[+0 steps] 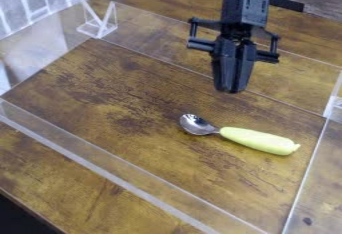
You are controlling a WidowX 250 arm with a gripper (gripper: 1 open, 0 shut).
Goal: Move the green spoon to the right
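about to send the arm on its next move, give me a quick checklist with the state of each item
1. Spoon free of the pincer: ok, the green spoon lies on the wooden surface and the pincer hangs above and behind it.
2. Spoon lying flat: ok, handle and metal bowl both look down on the wood.
3. Handle unobstructed: ok, nothing covers it in this view.
4. Pincer opening known: cannot tell, its tips look close together and dark.
5. Spoon far enough right: cannot tell, no target mark shows.
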